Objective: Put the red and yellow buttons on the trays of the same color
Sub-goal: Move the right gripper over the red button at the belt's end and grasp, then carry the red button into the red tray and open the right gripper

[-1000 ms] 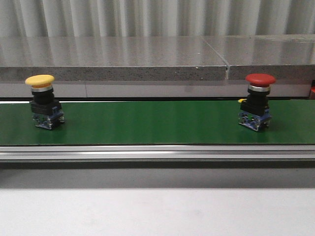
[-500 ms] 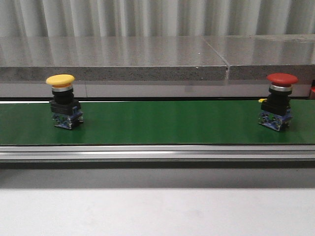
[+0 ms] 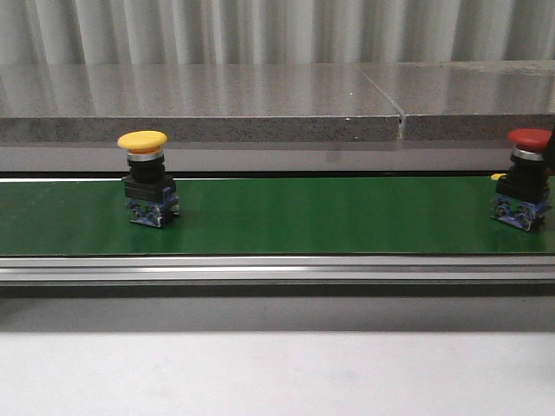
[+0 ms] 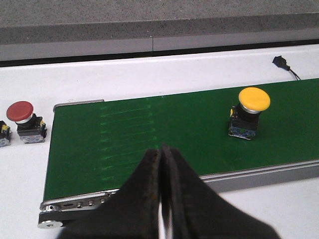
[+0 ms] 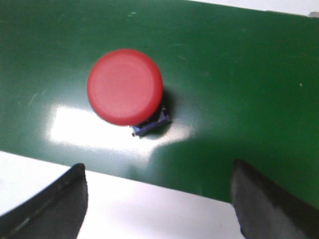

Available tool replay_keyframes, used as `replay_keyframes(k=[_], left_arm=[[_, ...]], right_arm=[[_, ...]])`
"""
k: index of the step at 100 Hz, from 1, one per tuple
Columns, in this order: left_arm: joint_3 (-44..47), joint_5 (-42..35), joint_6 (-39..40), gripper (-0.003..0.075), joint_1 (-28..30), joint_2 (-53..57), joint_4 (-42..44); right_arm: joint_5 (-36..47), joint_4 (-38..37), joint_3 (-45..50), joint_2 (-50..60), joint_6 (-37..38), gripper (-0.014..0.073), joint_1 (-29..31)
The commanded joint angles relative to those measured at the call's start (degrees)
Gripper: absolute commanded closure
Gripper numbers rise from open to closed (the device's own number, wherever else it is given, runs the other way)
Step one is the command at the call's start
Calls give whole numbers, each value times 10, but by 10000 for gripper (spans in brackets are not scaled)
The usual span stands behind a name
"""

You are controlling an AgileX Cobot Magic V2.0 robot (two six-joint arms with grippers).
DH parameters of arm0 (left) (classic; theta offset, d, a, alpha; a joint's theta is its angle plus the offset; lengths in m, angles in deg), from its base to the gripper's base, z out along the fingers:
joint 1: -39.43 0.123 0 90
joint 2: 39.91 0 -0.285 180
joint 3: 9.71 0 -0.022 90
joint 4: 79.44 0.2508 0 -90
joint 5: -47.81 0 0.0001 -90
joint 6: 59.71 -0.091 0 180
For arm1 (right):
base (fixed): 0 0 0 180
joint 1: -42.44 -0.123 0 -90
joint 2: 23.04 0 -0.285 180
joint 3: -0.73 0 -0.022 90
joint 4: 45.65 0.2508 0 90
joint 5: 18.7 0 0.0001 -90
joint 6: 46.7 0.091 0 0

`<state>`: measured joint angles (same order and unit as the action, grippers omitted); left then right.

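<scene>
Red button point(image 3: 528, 186) sits upright on the green belt point(image 3: 303, 217) at the far right edge of the front view, partly cut off there. In my right wrist view its cap point(image 5: 124, 86) is just ahead of my right gripper point(image 5: 158, 199), whose jaws are wide apart with nothing between them. Yellow button point(image 3: 147, 178) stands upright on the belt's left part, well apart from the red one; my left wrist view shows it point(image 4: 250, 113) off to one side. My left gripper point(image 4: 161, 199) has its jaws pressed together, empty. A second red button point(image 4: 25, 122) stands on the white worktop point(image 4: 149, 79) just off the belt's end, touching nothing I hold. No trays show in any view, so I can't say where they lie.

Step in hand, as I judge it: nothing is picked yet, the right side is lining up on the red button.

Risks: if the belt is running, the red button may slide out from under my open jaws before I drop, and I'd close on air or clip the cap and tip it over. The caps are wide over narrow bodies, so a grip on the cap edge could slip. My left jaws must open before any try at yellow, or they'll just knock it.
</scene>
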<state>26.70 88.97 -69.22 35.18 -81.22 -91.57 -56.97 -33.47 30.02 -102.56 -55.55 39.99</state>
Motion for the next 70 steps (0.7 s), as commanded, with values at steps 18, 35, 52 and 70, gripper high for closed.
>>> replay_keyframes(k=[18,35,52,70], left_arm=[[-15,-43,-1,740,-5,-1,-10],[-15,-43,-1,740,-5,-1,-10],[-15,-43,-1,740,-5,-1,-10],[-15,-43,-1,740,-5,-1,-10]], right_arm=[[61,3,-59,-51,-12,7,-1],[66,-4,-79,-94,-16,25,-1],[66,-8,-88,-115,-16,293,-1],[42,-8,-101,-115,-16,509,4]])
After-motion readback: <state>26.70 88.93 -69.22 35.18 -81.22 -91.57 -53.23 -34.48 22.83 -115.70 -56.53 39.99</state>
